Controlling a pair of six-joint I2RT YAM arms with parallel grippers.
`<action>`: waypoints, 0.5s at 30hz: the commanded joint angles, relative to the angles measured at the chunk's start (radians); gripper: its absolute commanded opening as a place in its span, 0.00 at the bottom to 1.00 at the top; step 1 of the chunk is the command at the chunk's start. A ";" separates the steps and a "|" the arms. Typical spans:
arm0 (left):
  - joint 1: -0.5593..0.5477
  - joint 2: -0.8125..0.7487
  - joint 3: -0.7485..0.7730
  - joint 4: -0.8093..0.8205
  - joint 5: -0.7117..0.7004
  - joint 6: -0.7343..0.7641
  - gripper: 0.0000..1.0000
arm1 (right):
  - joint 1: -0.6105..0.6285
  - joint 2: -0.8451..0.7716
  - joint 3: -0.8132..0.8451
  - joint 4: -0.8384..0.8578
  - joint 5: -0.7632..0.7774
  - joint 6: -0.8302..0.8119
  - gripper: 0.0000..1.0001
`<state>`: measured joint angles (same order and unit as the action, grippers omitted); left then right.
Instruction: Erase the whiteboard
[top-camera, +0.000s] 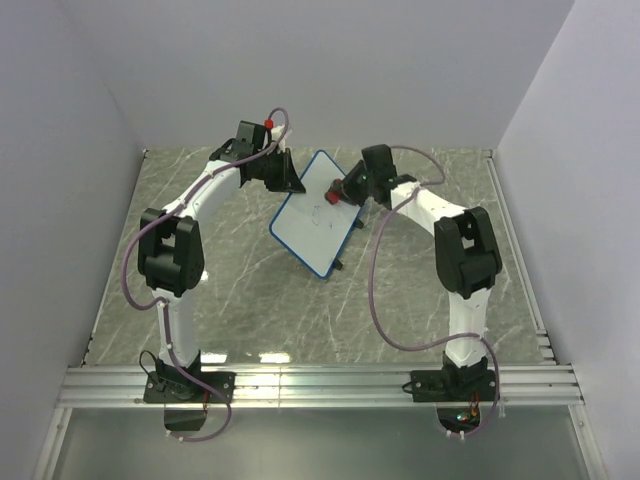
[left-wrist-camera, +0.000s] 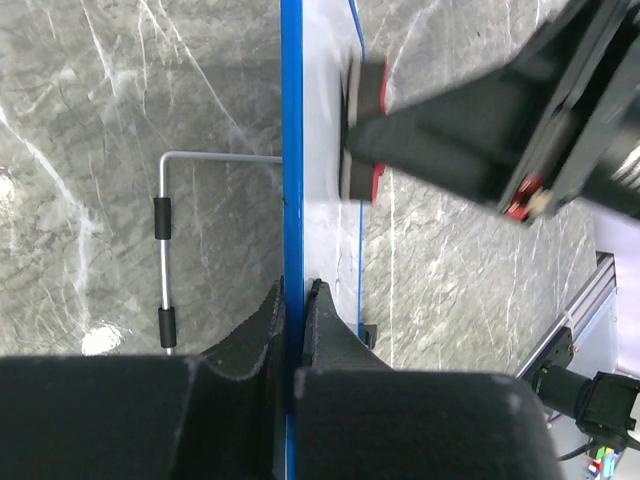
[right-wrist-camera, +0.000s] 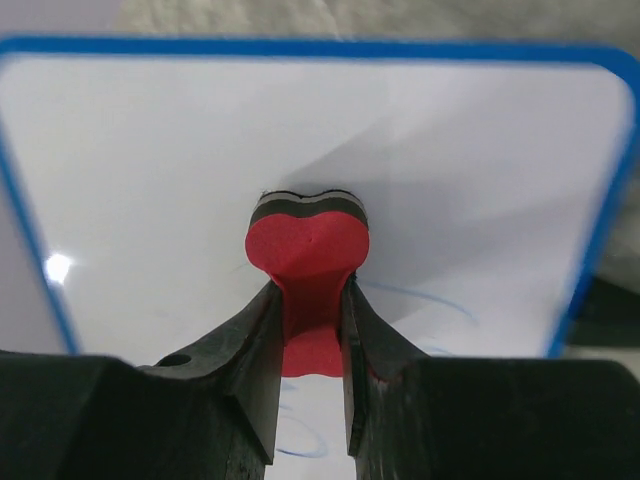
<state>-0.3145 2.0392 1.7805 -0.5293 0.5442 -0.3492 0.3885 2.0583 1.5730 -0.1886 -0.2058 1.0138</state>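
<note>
Left gripper (left-wrist-camera: 297, 300) clamped on the whiteboard's (top-camera: 310, 232) edge, right gripper (right-wrist-camera: 310, 310) pinching a red eraser (right-wrist-camera: 308, 245) at its face, 2 arms (top-camera: 170, 250) arched inward.

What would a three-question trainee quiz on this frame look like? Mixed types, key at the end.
1. True or false: the left gripper is clamped on the blue rim of the whiteboard.
2. What is between the fingers of the right gripper? A) a marker B) the eraser C) a cloth
3. Short answer: is the board's face fully clean?

Key
1. True; the jaws are shut on the rim.
2. B; its dark felt side is against the white face.
3. No; thin blue pen marks show near the eraser.
</note>
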 joint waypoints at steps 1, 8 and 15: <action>-0.074 0.013 0.005 -0.123 -0.033 0.108 0.00 | 0.026 -0.016 -0.251 0.021 0.022 -0.029 0.00; -0.072 0.022 0.031 -0.127 -0.039 0.108 0.00 | 0.044 -0.124 -0.511 0.109 0.009 -0.021 0.00; -0.072 0.023 0.027 -0.126 -0.041 0.107 0.00 | 0.067 -0.119 -0.452 0.081 0.020 -0.018 0.00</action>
<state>-0.3359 2.0392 1.8221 -0.5579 0.5442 -0.3351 0.3889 1.8816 1.1000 0.0299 -0.1642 1.0134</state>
